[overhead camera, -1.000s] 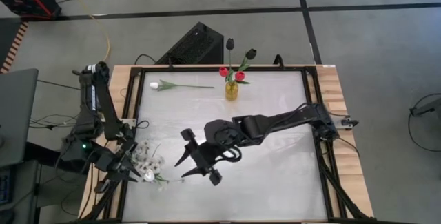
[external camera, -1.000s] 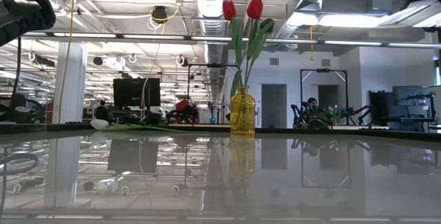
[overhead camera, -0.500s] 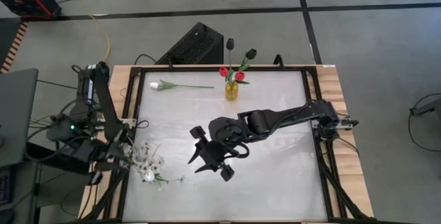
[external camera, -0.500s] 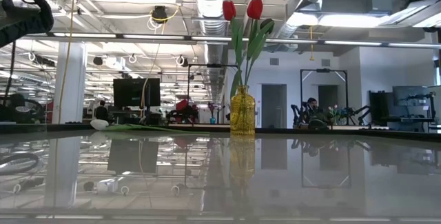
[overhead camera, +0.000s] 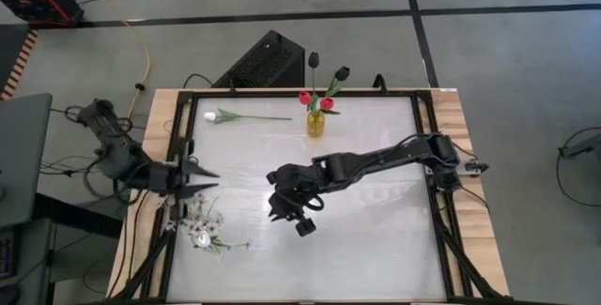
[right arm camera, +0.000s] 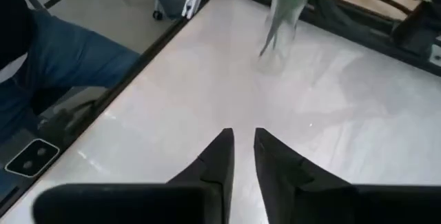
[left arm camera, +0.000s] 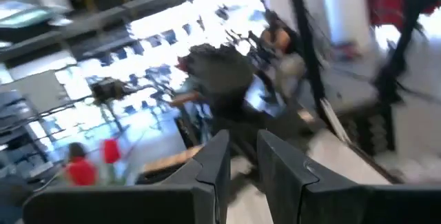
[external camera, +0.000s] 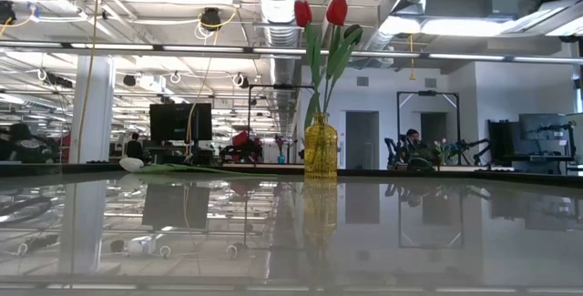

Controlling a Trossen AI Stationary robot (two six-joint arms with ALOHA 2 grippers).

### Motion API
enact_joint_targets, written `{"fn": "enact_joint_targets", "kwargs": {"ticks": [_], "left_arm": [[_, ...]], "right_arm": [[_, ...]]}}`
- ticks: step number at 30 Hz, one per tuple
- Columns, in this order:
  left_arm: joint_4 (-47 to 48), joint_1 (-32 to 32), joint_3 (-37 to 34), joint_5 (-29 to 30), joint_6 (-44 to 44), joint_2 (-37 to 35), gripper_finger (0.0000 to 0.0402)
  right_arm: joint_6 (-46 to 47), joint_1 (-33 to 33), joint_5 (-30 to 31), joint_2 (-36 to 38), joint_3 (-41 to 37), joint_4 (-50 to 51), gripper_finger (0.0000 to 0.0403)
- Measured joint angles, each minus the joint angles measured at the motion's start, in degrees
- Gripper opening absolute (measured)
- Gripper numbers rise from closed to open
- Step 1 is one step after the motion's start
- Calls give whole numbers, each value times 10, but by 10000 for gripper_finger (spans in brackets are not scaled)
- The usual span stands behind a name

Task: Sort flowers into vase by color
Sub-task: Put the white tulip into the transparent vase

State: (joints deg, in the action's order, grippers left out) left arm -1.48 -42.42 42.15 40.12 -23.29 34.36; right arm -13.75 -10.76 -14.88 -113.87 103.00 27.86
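Beyond the glossy white table point(overhead camera: 376, 239) I see an open workshop with ceiling ducts and monitors. The vase point(overhead camera: 315, 123) stands near the table's far edge, holding two red tulips point(overhead camera: 315, 101); two black tulips point(overhead camera: 327, 66) show just behind it. A white tulip point(overhead camera: 246, 116) lies flat to its left, and the spray of tiny white blossoms point(overhead camera: 200, 222) lies near the left front corner. My left gripper point(overhead camera: 201, 179) hangs at the table's left edge, just beside the spray, fingers point(left arm camera: 215, 160) nearly together on nothing. My right gripper point(overhead camera: 282, 204) sits mid-table, well apart from the vase, fingers point(right arm camera: 222, 156) almost touching, empty.
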Motion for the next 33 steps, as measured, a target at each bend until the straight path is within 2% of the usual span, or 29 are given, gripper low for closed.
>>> {"fn": "enact_joint_targets", "kwargs": {"ticks": [2, 6, 10, 13, 21, 26, 30, 33], "left_arm": [[-8, 44, 2, -4, 7, -15, 64], [2, 144, 3, 33, 16, -32, 64], [36, 258, 2, -10, 51, -38, 64], [79, 347, 2, -65, 96, -26, 64], [96, 593, 4, -268, 132, 95, 64], [100, 738, 17, -359, 129, 204, 64], [106, 809, 34, -422, 88, 291, 64], [132, 831, 49, -429, 37, 350, 69]], "right_arm": [[-1, 1, 0, 12, -19, -11, 70], [-1, 4, 0, 44, -82, -42, 58], [6, 11, 0, 91, -174, -109, 54], [28, 21, 0, 127, -255, -189, 53], [98, 34, 0, 198, -424, -346, 53], [139, 15, 0, 218, -478, -369, 53], [162, -15, 24, 225, -504, -374, 53], [169, -41, 53, 225, -517, -373, 53]]}}
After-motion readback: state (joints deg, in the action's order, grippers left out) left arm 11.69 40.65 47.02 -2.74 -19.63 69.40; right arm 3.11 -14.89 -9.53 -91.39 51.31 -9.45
